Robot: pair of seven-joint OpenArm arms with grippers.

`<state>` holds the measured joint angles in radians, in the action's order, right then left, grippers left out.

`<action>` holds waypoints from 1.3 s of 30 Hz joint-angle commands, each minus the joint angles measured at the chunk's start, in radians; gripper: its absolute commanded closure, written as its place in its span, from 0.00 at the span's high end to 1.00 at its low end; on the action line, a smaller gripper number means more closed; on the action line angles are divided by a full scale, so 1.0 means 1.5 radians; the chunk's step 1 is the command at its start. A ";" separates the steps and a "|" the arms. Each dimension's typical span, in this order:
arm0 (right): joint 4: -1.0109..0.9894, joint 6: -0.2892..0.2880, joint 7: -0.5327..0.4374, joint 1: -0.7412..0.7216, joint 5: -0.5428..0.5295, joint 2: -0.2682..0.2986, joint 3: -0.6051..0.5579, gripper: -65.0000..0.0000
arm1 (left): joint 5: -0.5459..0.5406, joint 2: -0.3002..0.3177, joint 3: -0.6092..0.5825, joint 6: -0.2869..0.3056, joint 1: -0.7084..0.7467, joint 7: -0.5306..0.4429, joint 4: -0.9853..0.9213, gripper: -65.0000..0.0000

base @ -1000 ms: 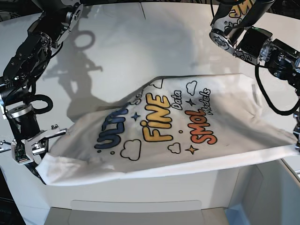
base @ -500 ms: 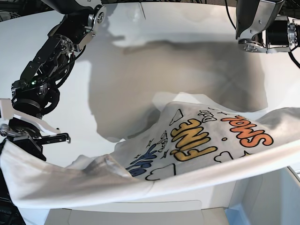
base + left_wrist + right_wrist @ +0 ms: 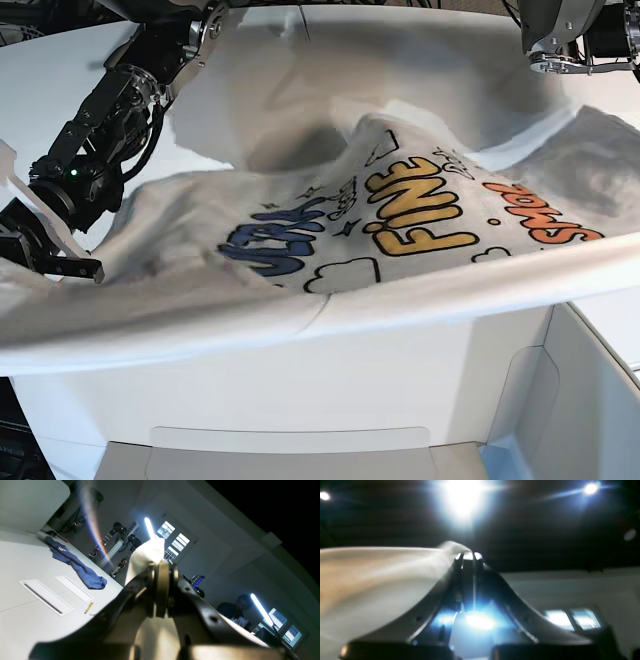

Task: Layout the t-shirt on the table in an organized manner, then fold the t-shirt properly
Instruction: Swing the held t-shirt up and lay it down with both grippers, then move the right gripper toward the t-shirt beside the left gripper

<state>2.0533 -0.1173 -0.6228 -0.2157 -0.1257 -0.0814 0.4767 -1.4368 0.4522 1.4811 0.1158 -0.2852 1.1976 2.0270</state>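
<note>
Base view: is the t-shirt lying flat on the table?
No, the t-shirt is lifted and billowing in the air, stretched above the table.

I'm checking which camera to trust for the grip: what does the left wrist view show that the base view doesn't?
Only the left wrist view: the left gripper shut on a pinch of white cloth, plus a blue garment and a pencil on a far surface. Only the base view: the t-shirt print, spread and lifted above the table. Both show the t-shirt's white fabric.
</note>
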 commanded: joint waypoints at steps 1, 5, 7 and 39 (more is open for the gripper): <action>0.004 0.008 -0.001 -0.002 -0.010 0.003 0.004 0.00 | -0.031 0.018 0.002 -0.032 -0.005 -0.018 0.005 0.00; 0.002 0.008 0.104 0.050 -0.011 0.008 0.003 0.00 | -0.031 0.016 0.002 -0.036 -0.005 -0.016 0.002 0.00; -0.008 0.005 0.177 0.066 -0.012 0.010 0.003 0.00 | -0.031 0.013 -0.025 -0.037 -0.005 -0.017 0.001 0.00; -0.272 -0.272 0.730 0.096 -0.013 0.153 -0.774 0.38 | 0.223 -0.085 -0.352 -0.037 0.004 -0.069 -0.052 0.00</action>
<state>1.6253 -0.5240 0.5022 -0.0608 -0.1268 0.1574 -0.6884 -1.0710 0.3054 0.9585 0.0479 -0.2569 1.1145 1.9354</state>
